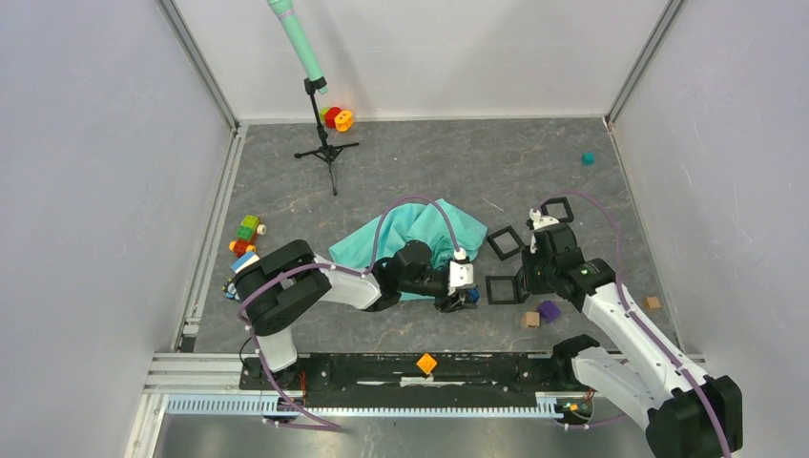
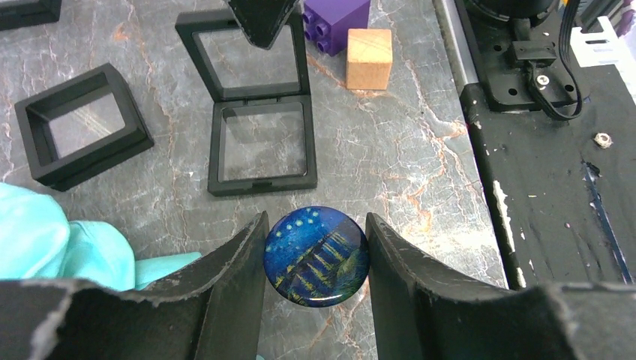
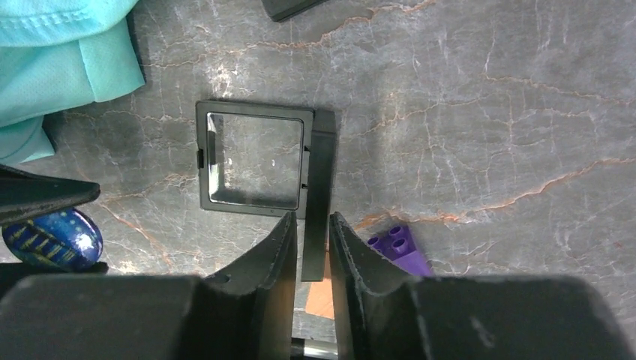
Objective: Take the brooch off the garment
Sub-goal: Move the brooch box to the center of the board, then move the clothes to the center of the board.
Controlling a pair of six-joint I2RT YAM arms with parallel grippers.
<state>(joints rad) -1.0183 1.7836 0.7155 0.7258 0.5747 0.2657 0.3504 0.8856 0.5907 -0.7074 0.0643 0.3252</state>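
The brooch (image 2: 316, 256), a round badge painted blue with yellow streaks, sits between the fingers of my left gripper (image 2: 316, 221), which is shut on it above the bare tabletop. It also shows at the left edge of the right wrist view (image 3: 52, 240). The garment (image 1: 420, 234), a turquoise T-shirt, lies crumpled behind the left arm, apart from the brooch. To the right of the brooch lies an open black frame box (image 2: 217, 150) with its lid (image 2: 196, 52) standing upright. My right gripper (image 3: 312, 219) is closed round that lid's edge (image 3: 319, 187).
A second black frame box (image 2: 45, 169) lies behind the open one, and a third (image 1: 556, 208) lies farther back. A purple brick (image 2: 337, 22) and a wooden cube (image 2: 369, 58) sit near the right arm. Toy blocks (image 1: 246, 239) lie at the left, and a tripod (image 1: 324, 143) stands behind.
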